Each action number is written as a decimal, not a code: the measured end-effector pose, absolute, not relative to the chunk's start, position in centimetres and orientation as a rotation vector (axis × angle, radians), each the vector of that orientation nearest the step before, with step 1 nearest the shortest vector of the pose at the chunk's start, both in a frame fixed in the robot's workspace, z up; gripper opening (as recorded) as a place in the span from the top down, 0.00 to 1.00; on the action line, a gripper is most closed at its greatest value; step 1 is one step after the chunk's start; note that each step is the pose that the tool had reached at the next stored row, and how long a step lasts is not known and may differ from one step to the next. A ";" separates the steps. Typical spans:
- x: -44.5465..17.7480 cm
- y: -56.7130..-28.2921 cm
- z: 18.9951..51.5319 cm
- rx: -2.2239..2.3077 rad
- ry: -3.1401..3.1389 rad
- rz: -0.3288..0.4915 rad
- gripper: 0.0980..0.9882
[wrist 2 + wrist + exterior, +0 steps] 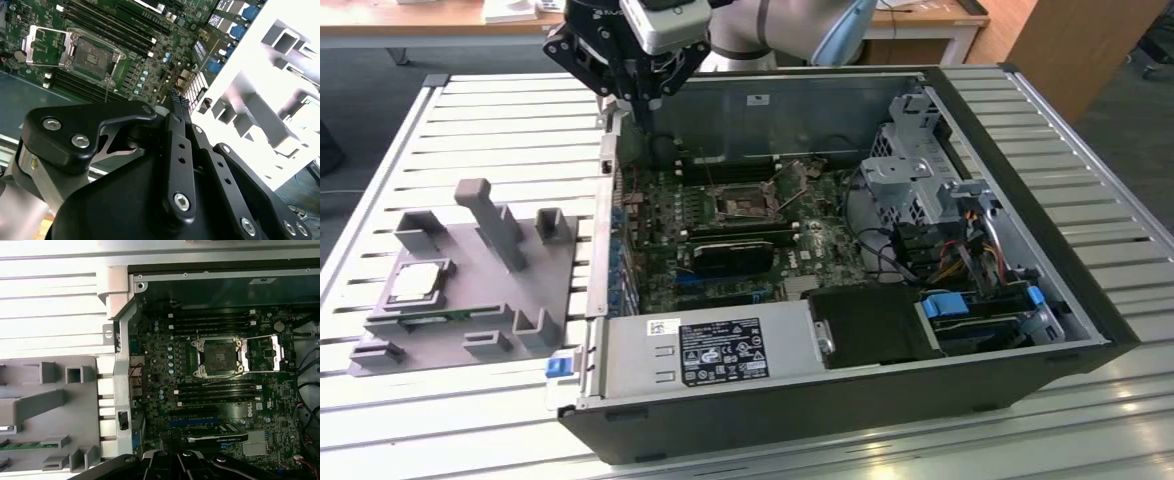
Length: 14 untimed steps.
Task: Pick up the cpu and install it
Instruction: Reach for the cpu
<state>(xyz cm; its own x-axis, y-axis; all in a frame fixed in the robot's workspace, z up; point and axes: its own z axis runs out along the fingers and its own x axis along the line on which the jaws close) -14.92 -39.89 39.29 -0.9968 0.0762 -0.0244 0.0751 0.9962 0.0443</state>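
Distance separates the gripper (pixel 638 100) from the cpu (pixel 416 282): we see the chip lying flat, silvery top up, on the grey fixture (pixel 494 300) that sits on the slatted table (pixel 494 130), at the exterior view's left of the open computer case (pixel 854 390). The gripper hangs high over the case's far corner on that same side, above the wall nearest the fixture, well apart from the chip. In the second wrist view its tips (pixel 178 100) look pressed together with nothing between them, so we take it as clenched and empty. On the motherboard (pixel 160 390) the socket (pixel 218 357) lies bare, its metal retention frame (pixel 272 352) swung open beside it.
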 end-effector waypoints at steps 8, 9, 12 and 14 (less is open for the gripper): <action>-15.4 -39.9 39.3 0.118 3.113 0.068 0.99; -15.5 -39.9 39.3 0.118 3.113 0.068 0.99; -15.6 -39.9 39.3 0.118 3.113 0.068 0.99; -15.7 -39.9 39.3 0.118 3.113 0.068 0.99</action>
<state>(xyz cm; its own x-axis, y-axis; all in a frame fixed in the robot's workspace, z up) -15.71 -39.89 39.27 -0.9968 0.0762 -0.0244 0.0751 0.9962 0.0443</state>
